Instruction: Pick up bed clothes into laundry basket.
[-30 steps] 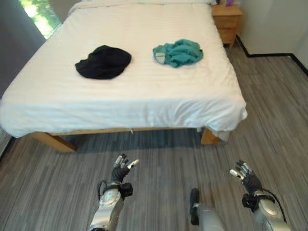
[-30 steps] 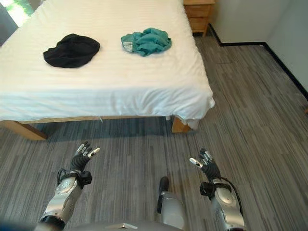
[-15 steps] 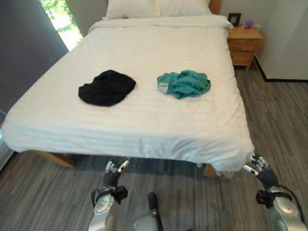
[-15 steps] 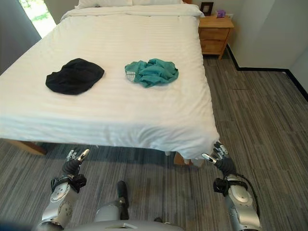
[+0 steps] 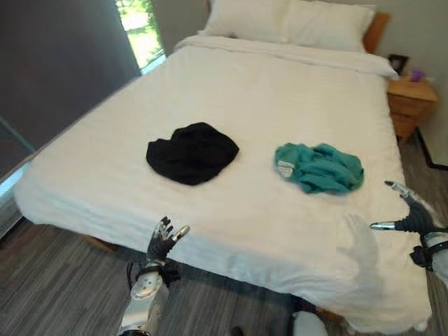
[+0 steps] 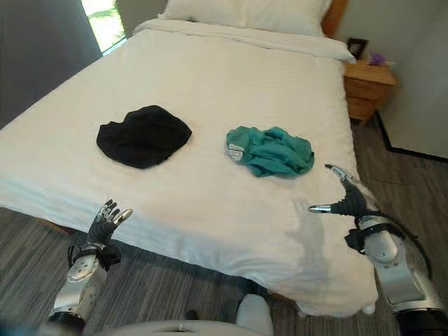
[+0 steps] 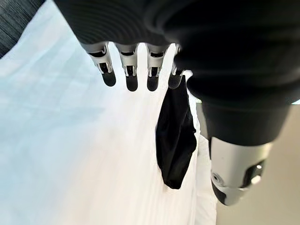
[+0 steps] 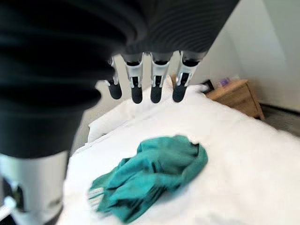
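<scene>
Two crumpled garments lie on the white bed [image 5: 231, 84], well apart from each other and both in its foot half. The black garment [image 5: 192, 152] sits toward the bed's left side; the teal garment [image 5: 322, 167] sits toward the right side, with a small pale label showing at its left end, the print on it too small to read.

The left hand [image 5: 163, 241] is raised at the bed's foot edge, below the black garment and clear of it, its fingers straight and slightly fanned, thumb apart, holding nothing. In the left wrist view the fingers [image 7: 129, 75] stand in an even row with the black cloth lying past them on the sheet. The right hand [image 6: 348, 199] hovers over the bed near its right foot corner, just to the right of the teal garment and not touching it, thumb and fingers splayed wide with nothing between them. In the right wrist view the teal heap lies on the sheet beyond the straight fingers [image 8: 159, 82].

The bedding is white with faint woven stripes, and two white pillows [image 5: 294, 21] rest against a wooden headboard [image 5: 379, 29]. A wooden nightstand [image 6: 369, 84] stands at the head-end right corner, carrying a small dark picture frame [image 6: 357, 47] and a little purple object [image 6: 379, 59]. A grey curtain [image 5: 63, 66] hangs along the left side beside a bright window [image 5: 140, 35]. Grey wood-grain flooring [image 5: 49, 294] runs under the foot of the bed, and a pale wall with dark skirting stands beyond the nightstand.
</scene>
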Robot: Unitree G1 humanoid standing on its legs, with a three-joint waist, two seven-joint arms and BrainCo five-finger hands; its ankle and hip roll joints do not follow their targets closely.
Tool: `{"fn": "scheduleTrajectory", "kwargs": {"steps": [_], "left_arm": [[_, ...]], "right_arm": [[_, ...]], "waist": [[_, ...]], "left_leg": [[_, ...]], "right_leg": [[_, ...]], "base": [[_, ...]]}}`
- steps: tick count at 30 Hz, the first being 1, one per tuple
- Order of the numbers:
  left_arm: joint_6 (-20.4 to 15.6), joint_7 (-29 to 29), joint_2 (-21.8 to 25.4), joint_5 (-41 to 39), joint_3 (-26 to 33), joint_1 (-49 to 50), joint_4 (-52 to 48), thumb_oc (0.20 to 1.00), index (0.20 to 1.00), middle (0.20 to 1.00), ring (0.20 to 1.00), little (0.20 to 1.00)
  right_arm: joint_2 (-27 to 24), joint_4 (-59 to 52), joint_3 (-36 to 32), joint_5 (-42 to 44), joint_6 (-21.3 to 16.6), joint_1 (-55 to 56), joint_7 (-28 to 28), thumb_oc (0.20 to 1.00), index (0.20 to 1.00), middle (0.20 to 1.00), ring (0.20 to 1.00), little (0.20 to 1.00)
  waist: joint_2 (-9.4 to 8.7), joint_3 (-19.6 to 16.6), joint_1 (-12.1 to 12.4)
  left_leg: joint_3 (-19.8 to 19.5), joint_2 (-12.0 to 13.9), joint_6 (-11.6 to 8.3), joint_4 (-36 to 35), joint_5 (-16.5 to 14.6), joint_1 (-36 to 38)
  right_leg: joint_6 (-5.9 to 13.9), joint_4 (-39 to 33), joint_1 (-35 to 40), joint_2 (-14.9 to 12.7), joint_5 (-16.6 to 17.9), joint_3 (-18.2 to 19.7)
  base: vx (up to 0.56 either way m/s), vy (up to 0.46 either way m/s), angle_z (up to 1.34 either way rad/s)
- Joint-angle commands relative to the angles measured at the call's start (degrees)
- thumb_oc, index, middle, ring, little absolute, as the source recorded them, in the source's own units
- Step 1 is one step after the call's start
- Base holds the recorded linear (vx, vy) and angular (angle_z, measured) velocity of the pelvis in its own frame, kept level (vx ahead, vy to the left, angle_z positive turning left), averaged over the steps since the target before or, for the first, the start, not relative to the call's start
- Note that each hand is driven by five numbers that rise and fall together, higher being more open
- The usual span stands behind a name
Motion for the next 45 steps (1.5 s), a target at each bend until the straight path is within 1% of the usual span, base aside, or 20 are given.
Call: {"fn": "scheduleTrajectory", "kwargs": {"steps": [1,3,4,5,6,7,8,9,13,15,18,22,23,28,32,33,40,41,44,45], "left_arm": [[-2.26,-2.45,-0.09,-0.47,-0.41,-1.43,0.1,1.0,1.0,1.0,1.0,1.0],[-1.97,-2.89,-0.14,-0.48,-0.45,-0.65,0.2,1.0,1.0,1.0,1.0,1.0],[-1.52,-3.54,0.47,-0.71,-1.21,0.74,-0.16,1.0,1.0,1.0,1.0,1.0],[-1.48,-3.54,0.37,-0.73,-0.9,0.87,-0.23,1.0,1.0,1.0,1.0,1.0],[-1.42,-3.7,0.83,-1.27,-1.66,1.31,-0.39,1.0,1.0,1.0,1.0,1.0],[-1.36,-3.91,1.34,-2.24,-2.39,2.05,-0.44,1.0,1.0,1.0,1.0,1.0],[-1.35,-3.91,1.22,-2.27,-2.0,2.15,-0.46,1.0,1.0,1.0,1.0,1.0],[-1.31,-4.01,1.94,-2.41,-2.85,2.28,-0.66,1.0,1.0,1.0,1.0,1.0],[-1.36,-3.71,3.77,-4.2,-3.14,1.72,-1.06,1.0,1.0,1.0,1.0,1.0],[-1.93,-3.04,5.3,-6.44,-4.3,0.22,-2.22,1.0,1.0,1.0,1.0,1.0],[-2.27,-2.77,5.85,-7.48,-4.52,-0.85,-3.49,1.0,1.0,1.0,1.0,1.0],[-2.72,-1.71,6.74,-8.67,-3.4,-1.97,-6.02,1.0,1.0,1.0,1.0,1.0],[-2.83,-1.01,6.12,-8.72,-2.28,-1.85,-5.66,1.0,1.0,1.0,1.0,1.0],[-4.29,1.65,7.94,-6.72,4.11,-2.32,-5.61,1.0,1.0,1.0,1.0,1.0],[-5.58,4.85,15.21,-2.78,8.84,-9.0,-5.89,1.0,1.0,1.0,1.0,1.0],[-5.58,4.87,15.29,-2.78,8.74,-9.13,-5.85,1.0,1.0,1.0,1.0,1.0],[-6.49,5.22,21.31,-1.88,5.96,-20.31,-8.54,1.0,1.0,1.0,1.0,1.0],[-6.49,4.32,22.42,-1.77,3.94,-23.55,-8.45,1.0,1.0,1.0,1.0,1.0],[-6.26,3.4,22.21,-2.1,3.04,-24.22,-9.25,1.0,1.0,1.0,1.0,1.0],[-5.46,2.04,22.6,-1.19,1.99,-24.5,-10.2,1.0,1.0,1.0,1.0,1.0]], "right_arm": [[-6.2,7.33,-0.53,-4.81,-1.74,-9.71,-2.28,1.0,1.0,1.0,1.0,1.0],[-7.44,9.46,1.28,-5.96,-1.54,-11.5,-2.34,1.0,1.0,1.0,1.0,1.0],[-9.42,13.43,5.05,-7.93,-0.83,-15.15,-2.52,1.0,1.0,1.0,1.0,1.0],[-9.47,14.07,6.05,-7.93,-0.95,-16.17,-2.76,1.0,1.0,1.0,1.0,1.0],[-10.25,16.16,8.43,-8.95,-0.5,-18.34,-2.39,1.0,1.0,1.0,1.0,1.0],[-10.25,22.01,14.92,-9.05,-0.14,-24.53,-2.57,1.0,1.0,1.0,1.0,1.0],[-10.17,22.77,16.15,-8.96,-0.28,-25.83,-2.83,1.0,1.0,1.0,1.0,1.0],[-10.16,25.86,19.23,-9.08,-0.05,-28.06,-2.23,1.0,1.0,1.0,1.0,1.0],[-5.47,38.75,33.62,-7.42,0.15,-41.01,-1.38,1.0,1.0,1.0,1.0,1.0],[-0.43,50.01,39.03,-5.2,1.07,-47.54,-1.81,1.0,1.0,1.0,1.0,1.0],[2.58,57.9,42.04,-4.78,1.36,-52.58,-2.52,1.0,1.0,1.0,1.0,1.0],[6.94,69.34,45.15,-8.36,2.87,-55.65,-2.69,1.0,1.0,1.0,1.0,1.0],[8.39,70.54,46.29,-10.73,3.06,-55.2,-1.98,0.2,0.2,0.2,0.2,0.2],[12.36,67.09,45.15,-13.58,3.84,-47.21,-1.5,0.2,0.2,0.2,0.2,0.2],[14.22,60.35,40.89,-10.84,3.42,-34.99,0.04,0.2,0.2,0.2,0.2,0.2],[14.21,60.25,40.73,-10.86,3.46,-34.9,0.06,0.2,0.2,0.2,0.2,0.2],[17.29,58.7,35.42,-2.64,2.98,-23.21,2.75,0.2,0.2,0.2,0.2,0.2],[17.29,54.96,34.29,-0.2,2.39,-19.1,4.46,0.2,0.2,0.2,0.2,0.2],[17.37,48.86,31.23,4.51,2.0,-15.61,5.52,0.2,0.2,0.2,0.2,0.2],[17.73,42.15,27.6,11.75,1.3,-11.92,6.89,0.2,0.2,0.2,0.2,0.2]], "waist": [[-0.88,-1.17,3.11],[-0.76,-1.54,3.38],[-0.87,-1.56,4.95],[-0.82,-1.58,4.62],[-0.96,-1.58,5.78],[-1.01,-1.43,6.9],[-0.94,-1.42,6.48],[-1.03,-1.24,7.54],[-0.71,0.03,9.34],[0.04,2.27,11.59],[1.0,3.89,12.55],[3.89,7.39,14.62],[4.29,7.97,14.89],[4.32,9.36,14.12],[3.28,8.9,11.38],[3.18,8.84,11.47],[1.45,7.33,7.1],[0.59,6.63,4.93],[0.07,6.18,3.86],[-0.31,5.8,2.62]], "left_leg": [[6.72,4.99,-5.28,0.1,3.26,-3.9],[6.28,5.01,-5.39,0.1,3.31,-4.09],[5.5,5.09,-5.55,0.1,3.47,-4.48],[5.49,5.11,-5.57,0.1,3.46,-4.49],[5.08,5.18,-5.64,0.1,3.52,-4.74],[4.52,5.29,-5.87,0.1,3.68,-5.16],[4.51,5.3,-5.88,0.1,3.68,-5.16],[4.12,5.3,-5.99,0.1,3.81,-5.43],[3.06,5.54,-6.53,0.1,4.53,-7.31],[1.78,5.59,-6.87,0.1,5.56,-10.63],[0.85,5.5,-7.06,0.1,6.53,-13.76],[-0.25,4.94,-7.49,0.1,8.3,-19.65],[-0.02,5.05,-7.66,0.1,8.5,-20.57],[0.17,5.09,-7.63,0.1,8.32,-21.15],[0.38,5.3,-7.66,0.1,7.15,-19.89],[0.4,5.24,-7.62,0.1,7.44,-20.14],[1.7,5.52,-7.39,0.1,5.92,-18.02],[2.61,5.73,-7.29,0.1,5.27,-16.83],[3.69,5.95,-7.22,0.1,4.78,-15.8],[4.65,6.2,-7.11,0.1,4.06,-14.55]], "right_leg": [[0.93,-9.4,8.07,1.73,6.89,-2.51],[0.78,-10.06,8.7,1.8,6.43,-2.96],[0.45,-10.42,9.21,2.02,5.68,-3.37],[0.43,-10.43,9.21,2.04,5.67,-3.39],[0.36,-10.71,9.45,2.13,5.29,-3.74],[0.2,-11.04,9.71,2.25,4.79,-4.19],[0.19,-11.07,9.73,2.26,4.79,-4.2],[0.13,-11.32,9.88,2.36,4.64,-4.37],[-0.2,-12.59,9.33,2.84,4.48,-5.1],[-0.36,-13.27,6.88,2.96,4.77,-5.53],[-0.49,-13.58,4.38,2.99,5.23,-5.91],[-0.6,-13.68,-1.13,2.82,6.08,-6.1],[-0.69,-13.68,-2.06,3.0,6.04,-5.91],[-0.88,-13.68,-2.81,3.45,5.84,-5.04],[-0.74,-13.68,-1.88,3.47,5.15,-4.75],[-0.77,-13.68,-2.14,3.42,5.37,-4.73],[-0.45,-13.68,-1.58,3.68,5.38,-2.85],[-0.32,-13.68,-1.49,3.91,5.7,-1.61],[-0.17,-13.68,-1.32,4.06,5.91,-0.55],[-0.04,-13.68,-0.89,4.34,5.79,0.51]], "base": [[0.13,-0.038,0.26],[0.08,-0.038,0.29],[0.05,-0.035,0.3],[0.07,-0.049,0.17],[0.06,-0.039,0.09],[0.06,-0.039,0.06],[0.05,-0.04,0.11],[0.03,-0.029,0.09],[0.0,-0.054,0.09],[-0.14,-0.071,0.08],[-0.15,-0.047,0.06],[-0.13,-0.015,0.23],[-0.01,0.023,0.11],[0.01,0.017,-0.13],[0.04,0.004,-0.01],[0.04,0.031,0.01],[0.05,0.038,-0.1],[0.02,0.043,-0.27],[0.05,0.047,-0.3],[0.04,0.038,-0.42]]}}
